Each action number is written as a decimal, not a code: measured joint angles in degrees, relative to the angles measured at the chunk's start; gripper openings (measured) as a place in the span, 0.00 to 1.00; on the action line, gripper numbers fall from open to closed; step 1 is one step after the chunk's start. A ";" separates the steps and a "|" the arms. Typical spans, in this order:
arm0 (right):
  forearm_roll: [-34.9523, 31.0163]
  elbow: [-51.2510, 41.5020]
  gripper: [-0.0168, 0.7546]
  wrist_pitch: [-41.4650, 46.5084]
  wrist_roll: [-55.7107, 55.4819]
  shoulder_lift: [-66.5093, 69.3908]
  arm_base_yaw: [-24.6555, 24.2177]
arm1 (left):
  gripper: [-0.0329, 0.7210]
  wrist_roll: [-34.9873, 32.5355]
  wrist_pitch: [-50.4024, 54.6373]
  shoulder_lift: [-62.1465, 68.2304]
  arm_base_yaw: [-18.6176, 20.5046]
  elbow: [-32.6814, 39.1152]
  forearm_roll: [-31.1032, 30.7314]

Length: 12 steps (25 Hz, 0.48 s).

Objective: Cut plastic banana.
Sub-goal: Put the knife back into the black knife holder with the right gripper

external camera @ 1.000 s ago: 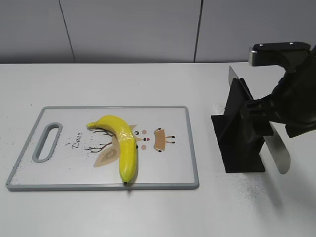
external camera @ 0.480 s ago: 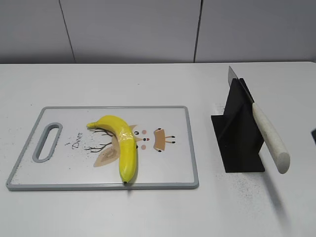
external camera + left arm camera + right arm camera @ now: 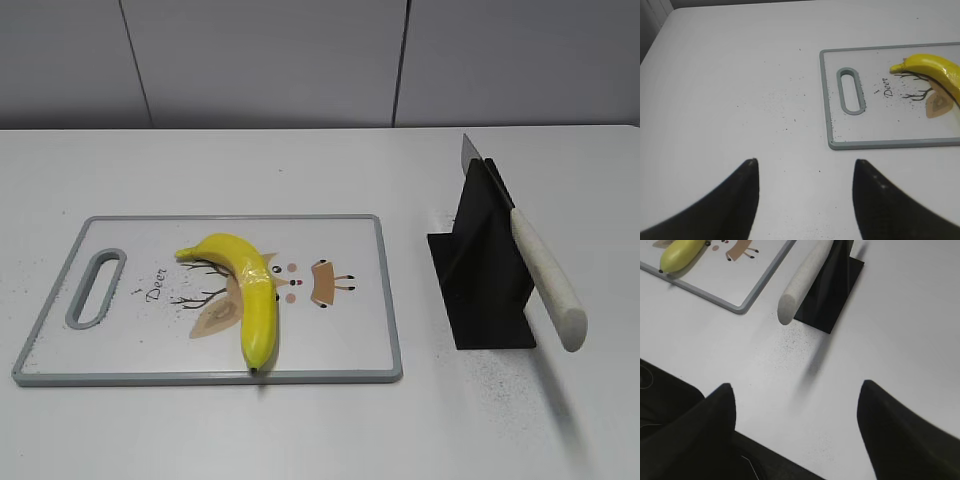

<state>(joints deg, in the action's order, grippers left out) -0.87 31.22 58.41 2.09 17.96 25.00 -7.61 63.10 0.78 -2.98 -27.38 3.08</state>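
A yellow plastic banana (image 3: 250,290) lies on a white cutting board (image 3: 340,340) with a grey rim and a deer drawing; both also show in the left wrist view, the banana (image 3: 935,70) and the board (image 3: 890,125). A knife with a white handle (image 3: 546,275) rests in a black stand (image 3: 485,270); the right wrist view shows the handle (image 3: 802,282) and stand (image 3: 832,295). My left gripper (image 3: 805,167) is open and empty over bare table left of the board. My right gripper (image 3: 796,390) is open and empty near the table's front edge, below the knife. Neither arm shows in the exterior view.
The white table (image 3: 300,430) has fine dark specks near the stand and the board. A grey wall (image 3: 300,60) stands behind the table. The table's front edge (image 3: 715,405) runs under my right gripper.
One second ago my right arm was at the knife stand, around the handle. It has withdrawn out of the exterior view, leaving the knife in the stand. The banana and board have not moved.
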 joint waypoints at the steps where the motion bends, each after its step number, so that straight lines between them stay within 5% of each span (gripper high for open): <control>1: 0.00 -0.53 0.77 0.40 0.00 -1.67 0.00 | 0.77 0.00 0.00 0.00 0.00 0.00 0.00; 12: 0.87 -2.54 0.76 1.42 0.15 -18.10 0.00 | 0.75 0.00 -0.06 0.00 0.00 0.00 0.00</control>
<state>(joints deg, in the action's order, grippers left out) 0.00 28.69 59.84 2.24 -0.14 25.00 -7.61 63.04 0.78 -2.98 -27.38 3.08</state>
